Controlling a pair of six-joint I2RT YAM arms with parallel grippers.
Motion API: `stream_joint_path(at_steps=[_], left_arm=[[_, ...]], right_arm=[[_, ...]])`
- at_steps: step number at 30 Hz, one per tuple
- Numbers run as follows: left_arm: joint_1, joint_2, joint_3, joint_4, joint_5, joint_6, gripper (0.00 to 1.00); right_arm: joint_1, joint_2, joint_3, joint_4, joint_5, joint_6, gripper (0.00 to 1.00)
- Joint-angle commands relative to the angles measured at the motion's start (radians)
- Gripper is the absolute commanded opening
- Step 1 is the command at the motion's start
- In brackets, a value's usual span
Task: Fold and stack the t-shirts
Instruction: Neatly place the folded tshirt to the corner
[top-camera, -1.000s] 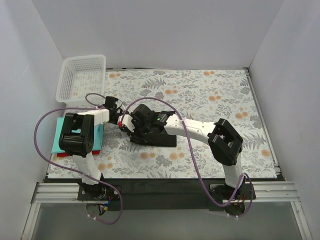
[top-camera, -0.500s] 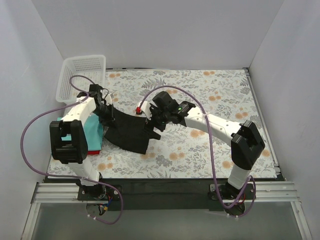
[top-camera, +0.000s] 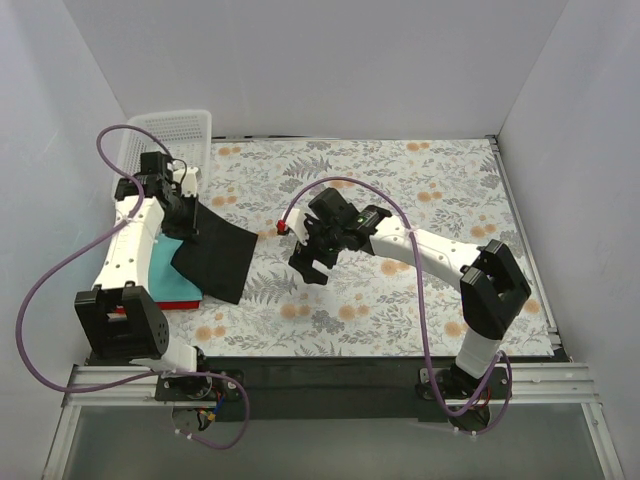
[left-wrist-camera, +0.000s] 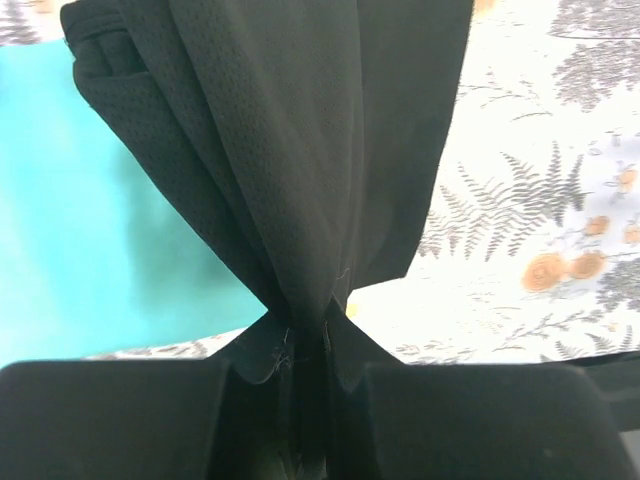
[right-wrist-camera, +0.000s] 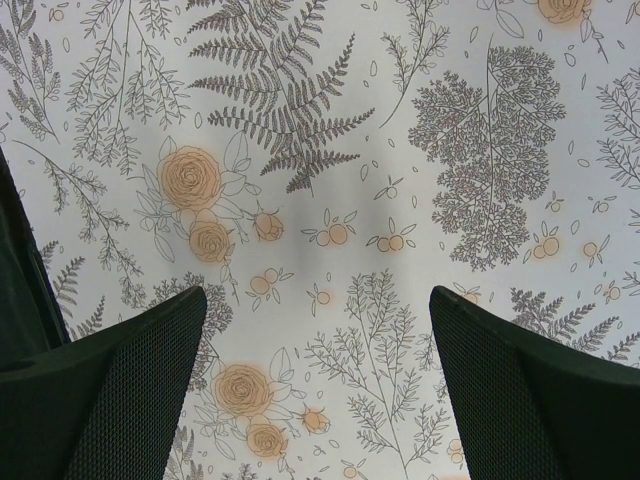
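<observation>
A folded black t-shirt (top-camera: 216, 258) hangs from my left gripper (top-camera: 183, 215), which is shut on its upper edge. The shirt drapes over the right side of a stack with a teal t-shirt (top-camera: 165, 268) on top and a red one (top-camera: 185, 304) showing underneath. In the left wrist view the black t-shirt (left-wrist-camera: 300, 150) fans out from my pinched jaws, with the teal t-shirt (left-wrist-camera: 90, 230) to its left. My right gripper (top-camera: 310, 263) is open above the bare floral cloth (right-wrist-camera: 330, 170), holding nothing, to the right of the black shirt.
A white plastic basket (top-camera: 165, 150) stands at the back left corner behind the stack. The floral tablecloth (top-camera: 420, 200) covers the table between white walls. Purple cables loop over both arms.
My left gripper has carried the black t-shirt left and back over the teal stack. My right gripper has let go of it, opened wide, and drawn slightly away to the right.
</observation>
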Motion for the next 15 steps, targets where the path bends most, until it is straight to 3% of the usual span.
stream_joint_path(at_steps=[1,15], left_arm=[[0.042,-0.076,0.047,-0.055,-0.047,0.079,0.0],[0.143,-0.141,0.169,-0.112,-0.007,0.196,0.0]], right_arm=[[0.005,-0.055,-0.006,0.002,-0.005,-0.003,0.98],[0.003,-0.082,-0.034,-0.004,-0.011,0.008,0.98]])
